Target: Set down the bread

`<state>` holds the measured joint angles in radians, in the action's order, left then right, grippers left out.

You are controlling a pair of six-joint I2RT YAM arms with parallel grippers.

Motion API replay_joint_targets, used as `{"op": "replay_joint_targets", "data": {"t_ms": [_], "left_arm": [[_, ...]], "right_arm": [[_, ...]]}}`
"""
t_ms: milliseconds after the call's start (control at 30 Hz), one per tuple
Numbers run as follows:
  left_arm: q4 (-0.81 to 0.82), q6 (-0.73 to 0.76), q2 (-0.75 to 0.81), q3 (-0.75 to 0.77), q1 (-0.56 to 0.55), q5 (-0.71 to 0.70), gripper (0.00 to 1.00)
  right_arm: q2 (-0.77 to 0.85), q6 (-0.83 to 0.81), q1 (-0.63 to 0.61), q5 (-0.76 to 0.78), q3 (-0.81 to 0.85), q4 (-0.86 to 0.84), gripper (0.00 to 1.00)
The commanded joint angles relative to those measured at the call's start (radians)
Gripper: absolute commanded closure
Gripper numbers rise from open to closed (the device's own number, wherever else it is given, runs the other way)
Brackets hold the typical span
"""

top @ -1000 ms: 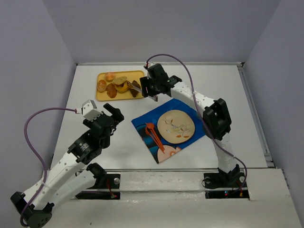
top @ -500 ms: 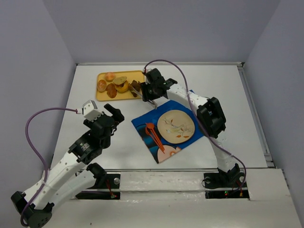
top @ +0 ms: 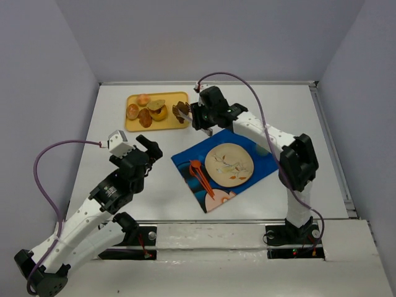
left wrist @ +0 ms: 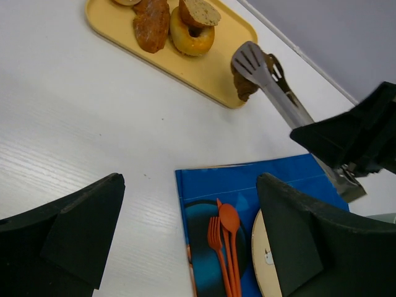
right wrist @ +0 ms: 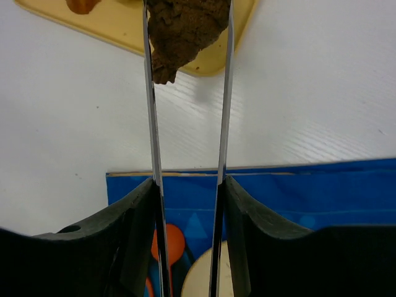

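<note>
Brown bread [right wrist: 185, 31] pinched in tongs [left wrist: 279, 98] held by right jaws — left jaws wide.

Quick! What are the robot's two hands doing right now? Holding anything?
Left gripper: jaws open, holding nothing.
Right gripper: jaws shut on the tongs, which pinch a brown bread piece.
</note>
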<state>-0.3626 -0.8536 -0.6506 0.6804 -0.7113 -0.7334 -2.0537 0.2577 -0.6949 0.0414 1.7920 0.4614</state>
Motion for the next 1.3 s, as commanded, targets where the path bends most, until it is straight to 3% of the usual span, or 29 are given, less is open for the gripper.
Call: {"op": "replay_joint_targets", "data": {"t_ms": [0,267,467,667,833,967,1067,1267], "left_arm": [[0.045,0.007,0.006,-0.018,0.004,-0.006,0.01],[0.068,0.019,-0.006,-0.033,0.004,0.029,0.01],[0.096,0.034,-0.014,-0.044,0.004,0.066,0.01],[0.096,0.033,-0.014,-0.048,0.004,0.074,0.01],[0.097,0.033,-0.014,-0.048,0.004,0.074,0.01],[0.097,0.034,-0.015,-0.048,0.004,0.072,0.01],[0.096,0.034,-0.014,-0.048,0.004,0.071,0.01],[0.096,0.034,-0.014,-0.047,0.004,0.069,0.01]], "right_arm": [[0.274,-0.026,-0.009,0.084,-0.141,-0.119,0.62],[0.778,0.168,-0.009,0.121,-0.702,0.008,0.62],[1.001,0.248,-0.009,0.025,-0.864,0.219,0.6],[1.075,0.264,-0.009,-0.08,-0.936,0.309,0.58],[1.081,0.273,-0.009,-0.005,-0.918,0.35,0.4],[1.054,0.264,-0.009,0.017,-0.881,0.373,0.35],[1.043,0.258,-0.009,0.051,-0.858,0.387,0.34],[1.032,0.23,-0.009,0.11,-0.764,0.367,0.48]]}}
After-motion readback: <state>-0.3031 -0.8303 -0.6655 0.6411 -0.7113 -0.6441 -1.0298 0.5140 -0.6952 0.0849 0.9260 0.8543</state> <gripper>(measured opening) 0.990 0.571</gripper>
